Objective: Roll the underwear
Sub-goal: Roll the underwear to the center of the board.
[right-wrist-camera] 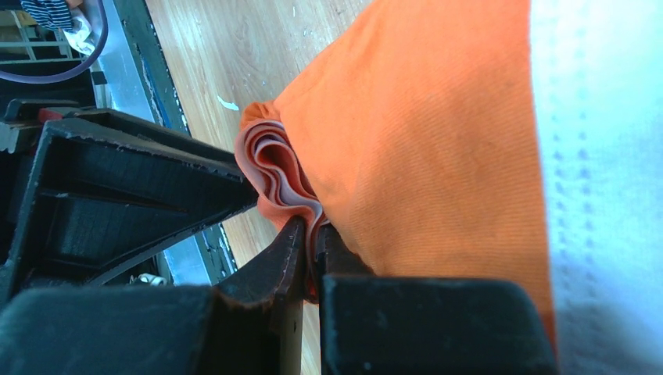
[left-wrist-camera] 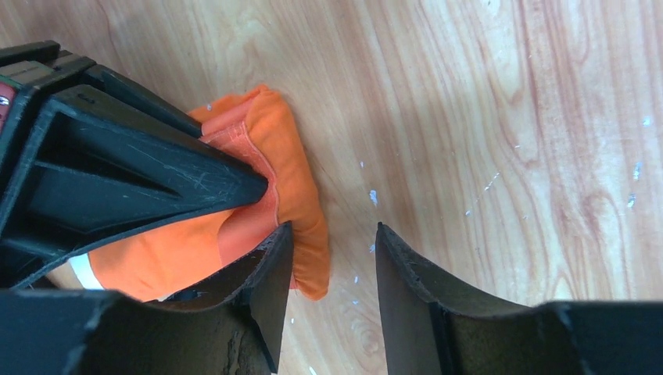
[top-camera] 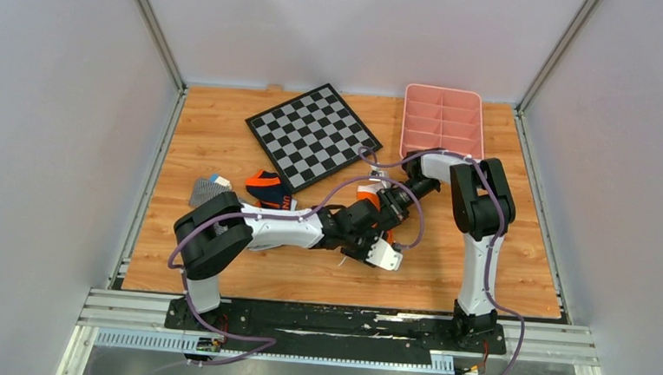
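The orange underwear [left-wrist-camera: 293, 160] lies bunched and partly rolled on the wooden table, mid-table in the top view [top-camera: 368, 192]. My right gripper [right-wrist-camera: 314, 234] is shut on the layered folded edge of the orange fabric [right-wrist-camera: 422, 141]; a white trim band [right-wrist-camera: 602, 156] shows at the right. My left gripper [left-wrist-camera: 332, 254] is open, low over the table, its left finger [left-wrist-camera: 270, 266] against the roll's end and its right finger [left-wrist-camera: 403, 273] over bare wood. In the top view both grippers meet at the underwear, the left [top-camera: 363, 217] and the right [top-camera: 381, 199].
A navy pair with orange lettering [top-camera: 267, 188] and a grey striped garment [top-camera: 206, 190] lie behind the left arm. A checkerboard [top-camera: 314, 134] sits at the back centre and a pink divided tray [top-camera: 442, 120] at the back right.
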Robot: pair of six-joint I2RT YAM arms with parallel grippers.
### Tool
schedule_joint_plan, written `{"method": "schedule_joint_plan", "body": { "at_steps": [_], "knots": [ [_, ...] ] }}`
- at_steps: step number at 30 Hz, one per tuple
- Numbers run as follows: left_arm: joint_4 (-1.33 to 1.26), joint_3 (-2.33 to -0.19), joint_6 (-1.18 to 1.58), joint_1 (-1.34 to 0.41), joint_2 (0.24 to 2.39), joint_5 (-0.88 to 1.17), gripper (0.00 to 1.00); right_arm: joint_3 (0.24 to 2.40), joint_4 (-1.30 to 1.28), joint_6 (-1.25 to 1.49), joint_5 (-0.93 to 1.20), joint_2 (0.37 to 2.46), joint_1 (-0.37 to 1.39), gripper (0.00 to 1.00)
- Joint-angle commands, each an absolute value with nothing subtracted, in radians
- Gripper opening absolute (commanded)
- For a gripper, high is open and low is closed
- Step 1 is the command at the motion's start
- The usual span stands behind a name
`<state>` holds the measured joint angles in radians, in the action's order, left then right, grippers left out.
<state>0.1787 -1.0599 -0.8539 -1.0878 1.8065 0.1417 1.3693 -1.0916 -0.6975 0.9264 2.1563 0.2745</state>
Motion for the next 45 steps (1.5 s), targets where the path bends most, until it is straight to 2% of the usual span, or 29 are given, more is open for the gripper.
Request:
{"method": "schedule_joint_plan", "body": {
  "at_steps": [1,4,11,18,21,23,25,27,31,34,40,45],
  "knots": [
    [0.254,-1.151,-0.815,-1.084,1.787,0.272,0.51,1.361,-0.993,-0.753,0.741,2.221,0.273,0.00],
    [0.259,-1.164,-0.799,-1.083,1.788,0.275,0.52,1.358,-0.990,-0.753,0.738,2.219,0.276,0.00],
    [0.180,-1.153,-0.801,-1.077,1.838,0.137,0.53,1.360,-0.992,-0.755,0.735,2.220,0.278,0.00],
    [0.177,-1.132,-0.813,-1.077,1.899,0.093,0.48,1.357,-0.989,-0.754,0.735,2.217,0.279,0.00],
    [0.183,-1.121,-0.808,-1.078,1.913,0.100,0.40,1.358,-0.989,-0.753,0.735,2.218,0.279,0.00],
    [0.195,-1.122,-0.801,-1.077,1.926,0.095,0.25,1.358,-0.991,-0.755,0.735,2.218,0.279,0.01],
    [0.220,-1.134,-0.790,-1.077,1.941,0.100,0.09,1.356,-0.992,-0.755,0.734,2.215,0.279,0.04],
    [0.261,-1.151,-0.764,-1.078,1.954,0.122,0.00,1.349,-0.995,-0.756,0.735,2.195,0.277,0.14],
    [0.369,-1.165,-0.694,-1.076,1.933,0.217,0.00,1.367,-1.092,-0.777,0.800,2.074,0.256,0.40],
    [0.475,-1.155,-0.660,-1.069,1.886,0.344,0.00,1.384,-1.121,-0.782,0.831,1.912,0.224,0.51],
    [0.586,-1.172,-0.552,-1.014,1.874,0.615,0.00,1.336,-0.924,-0.749,0.839,1.578,0.067,0.54],
    [0.753,-1.361,-0.527,-0.901,2.073,0.843,0.00,1.100,-0.636,-0.755,0.735,1.260,-0.023,0.56]
  ]
}}
